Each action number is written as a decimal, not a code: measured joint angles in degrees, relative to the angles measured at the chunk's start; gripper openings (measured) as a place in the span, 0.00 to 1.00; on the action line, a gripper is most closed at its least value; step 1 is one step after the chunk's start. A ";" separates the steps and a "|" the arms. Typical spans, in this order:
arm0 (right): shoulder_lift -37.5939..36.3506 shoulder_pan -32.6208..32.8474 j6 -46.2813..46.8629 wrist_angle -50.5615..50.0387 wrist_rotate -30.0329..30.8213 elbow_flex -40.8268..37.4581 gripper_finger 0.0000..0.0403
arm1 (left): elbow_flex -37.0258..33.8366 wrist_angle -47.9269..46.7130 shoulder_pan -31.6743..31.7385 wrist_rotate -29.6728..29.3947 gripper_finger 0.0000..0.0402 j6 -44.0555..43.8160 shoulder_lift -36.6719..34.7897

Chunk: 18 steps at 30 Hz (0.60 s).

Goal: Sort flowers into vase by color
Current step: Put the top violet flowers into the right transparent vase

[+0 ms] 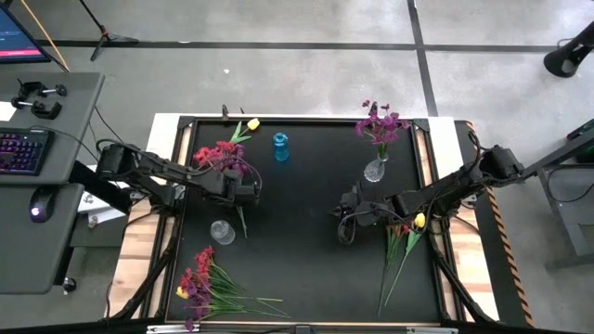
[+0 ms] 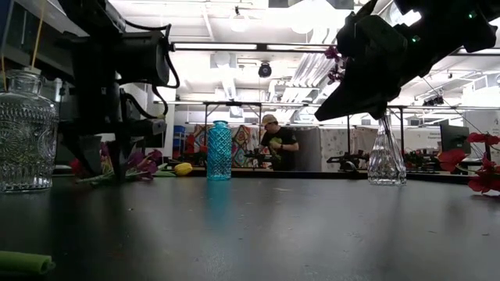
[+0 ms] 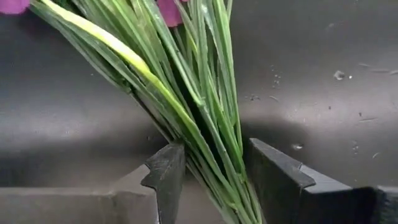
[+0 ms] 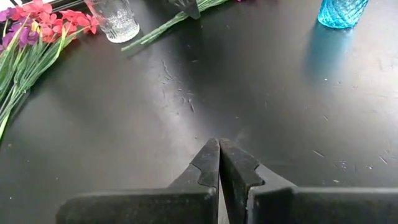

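The left gripper (image 3: 208, 180) sits at the table's (image 1: 306, 269) left-centre, its fingers (image 3: 166, 177) straddling a bundle of green stems (image 3: 186, 106); whether they actually press the stems is not clear. The red-purple flower heads (image 1: 221, 156) lie just beyond it, near the blue vase (image 1: 280, 146). The right gripper (image 4: 219, 163) hovers at right-centre with fingers together, holding nothing. More flowers (image 1: 200, 283) lie at the near left, beside a clear glass vase (image 1: 222, 231). Purple flowers (image 1: 379, 123) stand in the tapered vase (image 1: 374, 169).
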 joint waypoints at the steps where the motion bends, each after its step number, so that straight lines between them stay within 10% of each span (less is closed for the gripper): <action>1: 0.00 0.00 0.00 -0.02 0.02 0.00 0.00 | 0.03 0.17 0.00 0.17 0.41 1.17 0.28; 13: 0.00 0.00 1.15 0.02 0.15 0.00 0.00 | -0.15 1.59 -2.72 -0.62 0.03 12.35 -4.28; 18: 0.00 0.00 2.05 0.99 0.17 0.00 0.00 | -0.15 1.67 -5.26 -1.56 0.03 16.73 -10.85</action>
